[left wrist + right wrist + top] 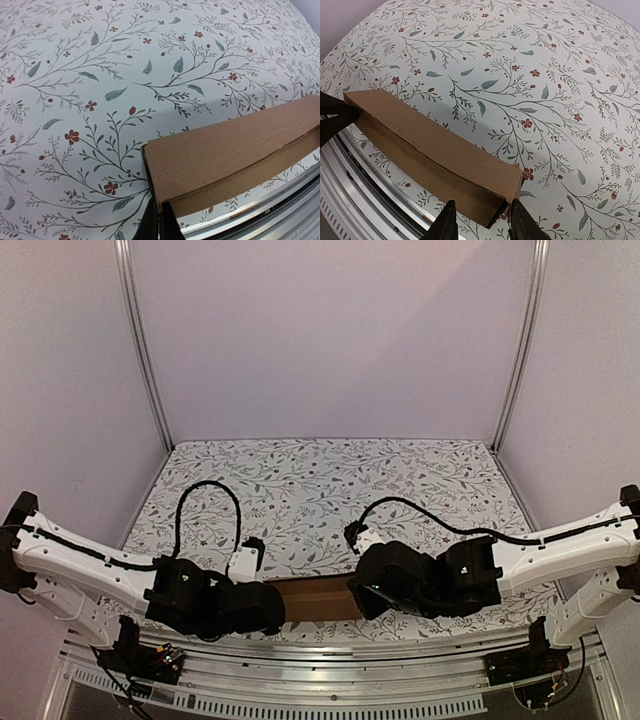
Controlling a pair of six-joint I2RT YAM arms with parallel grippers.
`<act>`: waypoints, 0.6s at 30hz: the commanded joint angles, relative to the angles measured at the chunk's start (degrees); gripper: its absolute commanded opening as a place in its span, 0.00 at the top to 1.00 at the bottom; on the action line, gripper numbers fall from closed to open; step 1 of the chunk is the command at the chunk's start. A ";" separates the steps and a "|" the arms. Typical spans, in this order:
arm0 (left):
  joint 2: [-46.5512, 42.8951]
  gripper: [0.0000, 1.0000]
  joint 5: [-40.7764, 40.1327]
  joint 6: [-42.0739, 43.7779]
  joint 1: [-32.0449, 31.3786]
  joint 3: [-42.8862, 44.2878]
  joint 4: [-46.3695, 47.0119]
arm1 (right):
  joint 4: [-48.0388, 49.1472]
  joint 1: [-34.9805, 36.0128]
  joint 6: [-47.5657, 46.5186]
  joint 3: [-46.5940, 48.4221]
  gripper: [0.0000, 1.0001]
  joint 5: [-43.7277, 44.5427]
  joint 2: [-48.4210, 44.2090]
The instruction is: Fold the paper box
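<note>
At the near table edge: the paper box (315,598), plain brown, folded into a long closed carton, lies flat along the edge, running left to right between the two grippers.
Box, left end: squared-off corner, with a seam along the near face seen from the left wrist (225,150).
Box, right end: blunt tip with a dark opening beneath it; a long crease runs along the top near side (435,150).
Left gripper: the left gripper (159,220) is pinched tight on the box's near-left corner, dark fingers pressed together with only the cardboard edge between them; in the top view it (275,604) meets the box's left end.
Right gripper: the right gripper (482,225) has its fingers parted at a narrow-to-middling width, one on each side of the box's right end; whether either finger touches the cardboard I cannot tell. In the top view it (360,595) sits at the box's right end.
Table: white cloth printed with grey-green sprigs and small red flowers (320,480), stretching far behind the box.
Rail: a metal rail (280,210) runs just near of the box.
Cables: a black cable (210,490) loops above the left arm; another cable (430,515) arcs over the right arm.
Walls: pale lilac panels (330,340) close in the far side.
</note>
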 commanded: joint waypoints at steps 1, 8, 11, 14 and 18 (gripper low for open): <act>1.07 1.00 2.31 0.41 -1.43 0.37 -1.64 | -2.11 0.41 0.86 1.35 0.66 1.82 0.94; 0.87 1.00 1.96 -0.11 -1.42 0.29 -2.08 | -5.94 0.89 1.91 1.46 0.69 4.60 0.88; 0.87 1.00 1.85 -0.38 -1.45 0.22 -2.18 | -6.60 1.23 2.33 1.43 0.69 4.82 0.75; 0.87 1.00 1.76 -0.38 -1.42 0.19 -2.16 | -6.98 1.33 3.08 1.16 0.72 5.16 1.14; 0.87 1.00 1.76 -0.47 -1.46 0.12 -2.20 | -6.97 1.45 3.46 1.42 0.77 5.14 1.47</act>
